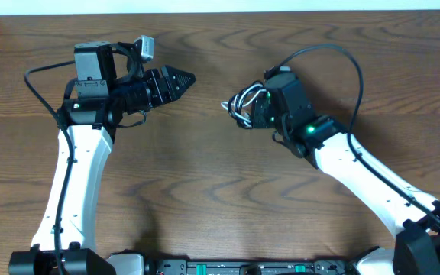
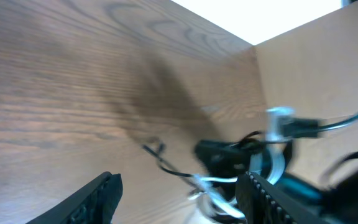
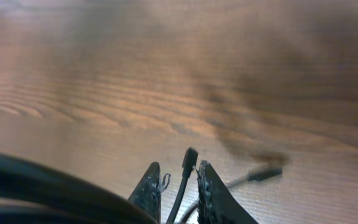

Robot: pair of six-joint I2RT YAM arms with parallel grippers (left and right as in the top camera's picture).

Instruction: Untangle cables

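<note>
The cables are a small bundle of looped white and black cords point(image 1: 240, 103) at the table's middle, held at my right gripper point(image 1: 252, 109). In the right wrist view my right gripper point(image 3: 178, 182) is shut on a black cord point(image 3: 188, 163) whose plug sticks up between the fingers. A second plug point(image 3: 265, 173) hangs above the wood just beyond. My left gripper point(image 1: 183, 78) is open and empty, a short way left of the bundle and pointing at it. In the left wrist view its jaws point(image 2: 182, 198) frame the blurred white cord point(image 2: 222, 182) and a black cord end point(image 2: 159, 160).
The wooden table point(image 1: 205, 168) fills the overhead view, with its far edge point(image 1: 205, 8) at the top. A thick black arm cable point(image 1: 342, 57) arcs over my right wrist. A light wooden panel point(image 2: 316, 81) stands behind the right arm in the left wrist view.
</note>
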